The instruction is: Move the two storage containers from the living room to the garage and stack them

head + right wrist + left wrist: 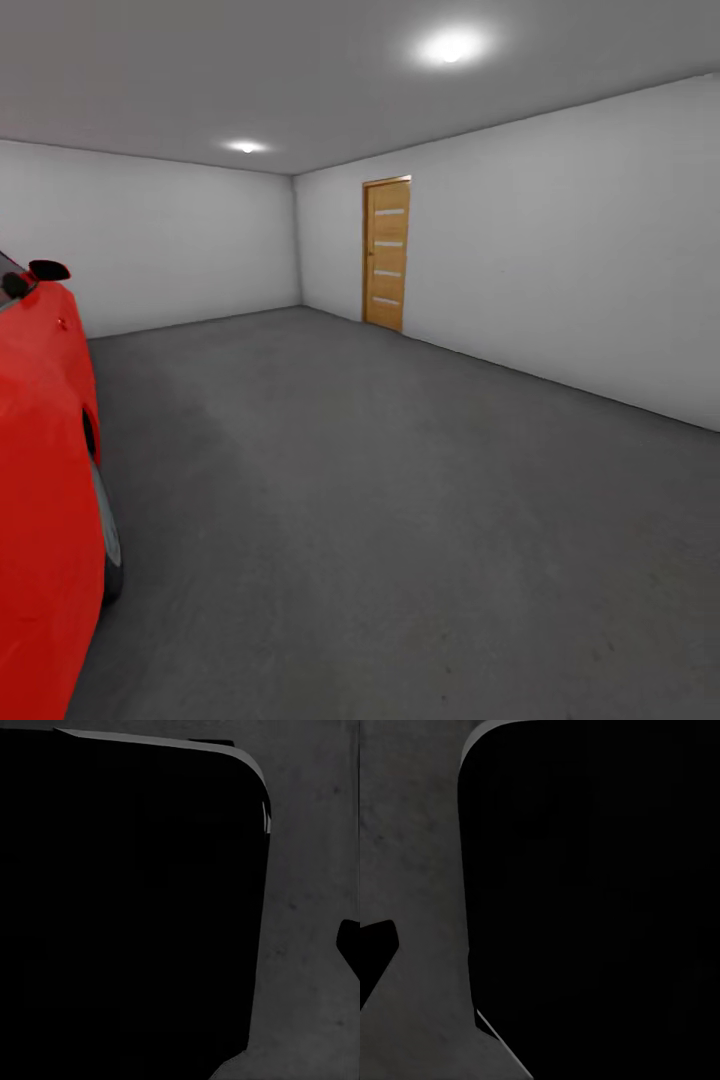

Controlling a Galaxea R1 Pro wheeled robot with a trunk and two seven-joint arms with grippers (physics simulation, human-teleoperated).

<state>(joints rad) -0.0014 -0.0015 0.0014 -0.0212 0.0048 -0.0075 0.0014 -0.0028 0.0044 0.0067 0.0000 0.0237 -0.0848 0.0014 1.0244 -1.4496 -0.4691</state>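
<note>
I am in the garage, with plain white walls (560, 250) and a dark grey floor (400, 520) stretching ahead. The two storage containers are out of view, and so is the living room. In the left wrist view a dark fingertip (375, 949) pokes in over the grey floor (412, 832). The right wrist view has a similar dark fingertip (350, 945) at its edge above the floor (307, 907). Neither view lets me judge how the jaws stand.
A red car (40, 480) stands close on the left, its wheel (108, 545) near me. A wooden door (386, 254) is shut in the far right wall. A large black rounded body (592, 900) (127, 907) blocks much of both wrist views.
</note>
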